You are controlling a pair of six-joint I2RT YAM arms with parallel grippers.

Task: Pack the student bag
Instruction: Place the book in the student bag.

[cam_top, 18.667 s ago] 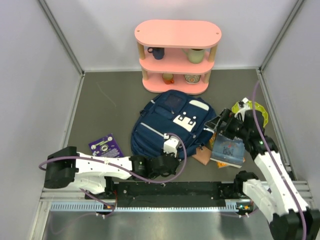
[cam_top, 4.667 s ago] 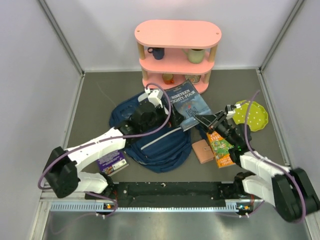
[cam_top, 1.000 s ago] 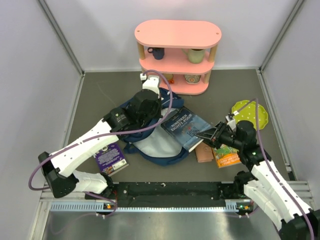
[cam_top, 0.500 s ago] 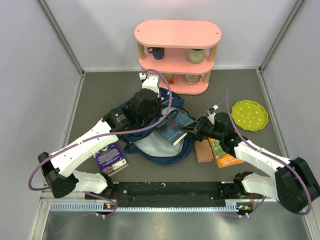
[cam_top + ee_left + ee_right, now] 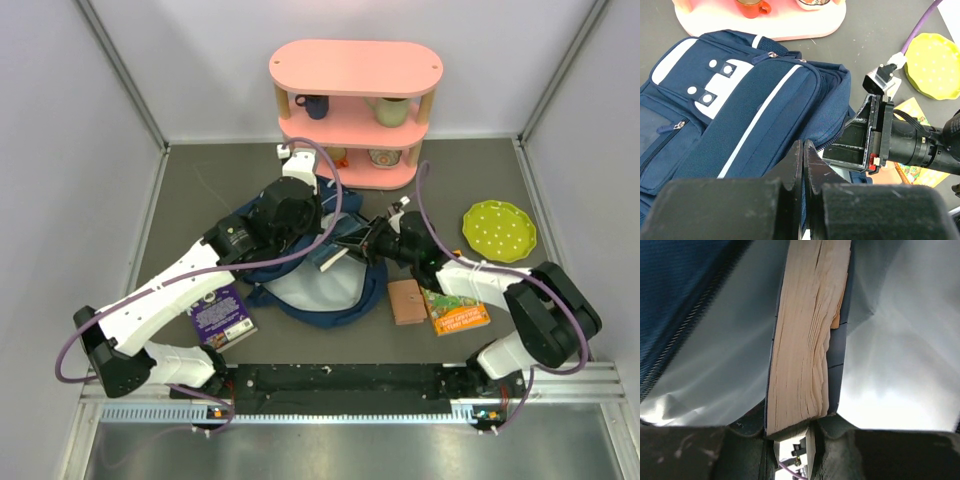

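Navy student bag (image 5: 765, 110) — mouth open

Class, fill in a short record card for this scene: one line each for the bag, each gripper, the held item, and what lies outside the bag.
bag: student bag lying open, pale lining showing
left gripper: shut on the bag's opening edge
right gripper: shut on a book
held item: book reaching into the lining
outside: purple book, brown notebook, orange book, green plate
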